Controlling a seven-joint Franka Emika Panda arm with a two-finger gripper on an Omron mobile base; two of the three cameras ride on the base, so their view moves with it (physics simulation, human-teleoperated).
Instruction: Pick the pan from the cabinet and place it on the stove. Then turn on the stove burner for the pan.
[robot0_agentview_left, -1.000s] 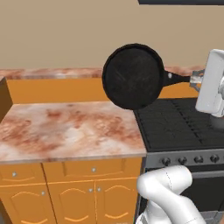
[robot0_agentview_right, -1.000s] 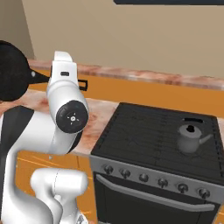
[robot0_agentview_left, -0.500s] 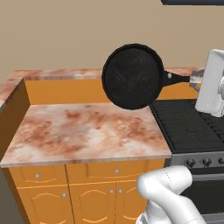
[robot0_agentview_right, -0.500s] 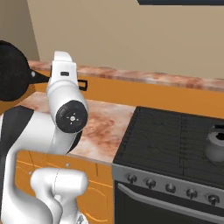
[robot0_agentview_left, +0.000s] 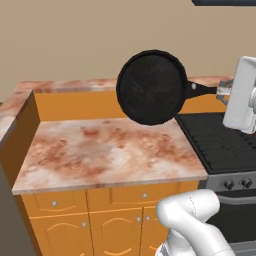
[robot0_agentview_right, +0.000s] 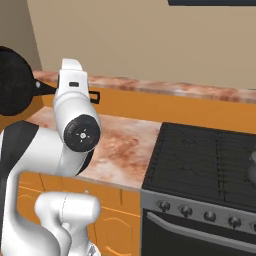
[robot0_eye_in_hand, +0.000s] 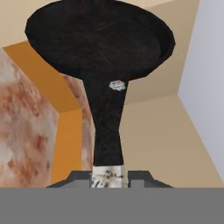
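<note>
Hand view: end effector (robot0_eye_in_hand: 108, 177) grips the pan (robot0_eye_in_hand: 98, 39) by its handle; no legible writing.

Reddish marbled countertop (robot0_agentview_left: 105, 150) over orange drawers (robot0_agentview_left: 50, 203), beige wall (robot0_agentview_left: 75, 40) behind

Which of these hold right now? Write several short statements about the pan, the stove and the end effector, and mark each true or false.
1. The pan is held up in the air by its handle. True.
2. The pan rests flat on the stove. False: it hangs above the marbled countertop, left of the stove.
3. The end effector is shut on the pan's handle end. True.
4. The pan is tipped so its round face shows in the left base view. True.
5. The countertop is plain white. False: it is reddish marbled.
</note>
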